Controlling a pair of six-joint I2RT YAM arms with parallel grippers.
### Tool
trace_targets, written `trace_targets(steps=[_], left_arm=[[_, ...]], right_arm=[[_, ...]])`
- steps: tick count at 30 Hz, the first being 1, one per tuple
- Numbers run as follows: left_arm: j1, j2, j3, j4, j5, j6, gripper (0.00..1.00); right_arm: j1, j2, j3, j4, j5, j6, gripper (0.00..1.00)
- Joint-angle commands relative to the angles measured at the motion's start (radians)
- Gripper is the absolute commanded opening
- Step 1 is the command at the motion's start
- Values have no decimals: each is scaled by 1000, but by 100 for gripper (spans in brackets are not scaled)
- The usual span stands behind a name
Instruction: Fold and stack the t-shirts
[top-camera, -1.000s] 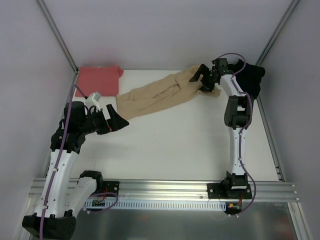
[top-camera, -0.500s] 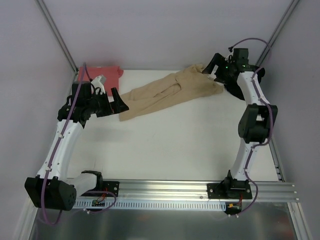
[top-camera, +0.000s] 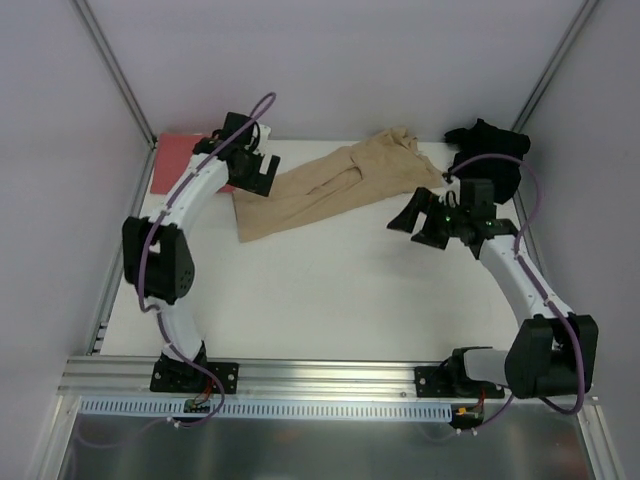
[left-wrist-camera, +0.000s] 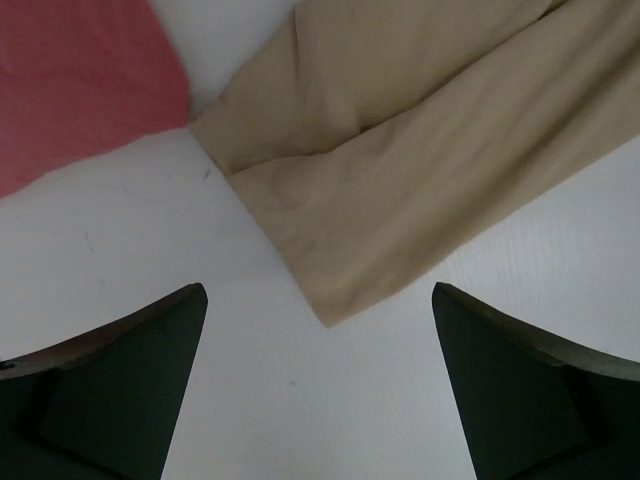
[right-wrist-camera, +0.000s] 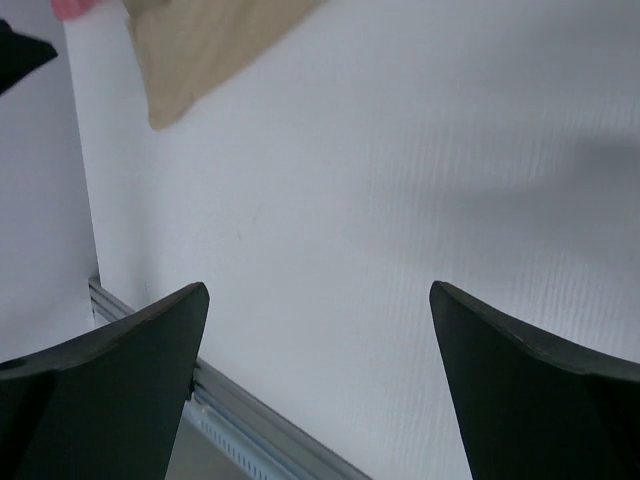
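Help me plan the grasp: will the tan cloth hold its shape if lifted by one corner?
Probably not: the tan cloth lies in soft folds, so it would likely droop. It looks thin, probably light. Pushed across the smooth table, it may bunch up.

The left claw (left-wrist-camera: 318, 292) is hanging over the white desk (left-wrist-camera: 120, 240) with its two dark fingers (left-wrist-camera: 130, 390) spread wide and gripping nothing, one showing at each lower corner. Beyond them the tan-beige cloth (left-wrist-camera: 400, 140) is lying in soft folds across the upper right, its nearest corner pointing down into the gap between the fingers. At the upper left the salmon-red t-shirt (left-wrist-camera: 70, 80) is lying flat, its corner sitting just beside the tan cloth; whether they are touching is unclear.
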Motion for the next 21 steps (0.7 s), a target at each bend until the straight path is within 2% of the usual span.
trace_targets(steps=[1,4,7,16,21], left_arm=[[-21,165,134,-95,-94,152,99],[-21,282,217,-135,-57,181,99],[-21,336,236,-144,-31,195,99],[-18,474,280,-150,-20,189,99],[-14,554,328,-215,50,152,99]], right_arm=[[20,-141,-103,23,-66,36,100],[26,-218,-168,-22,-78,14,99],[25,-252,-176,-91,-69,-47,99],[25,-251,-177,-101,-97,-56,100],[23,-287,-160,-136,-89,-72,99]])
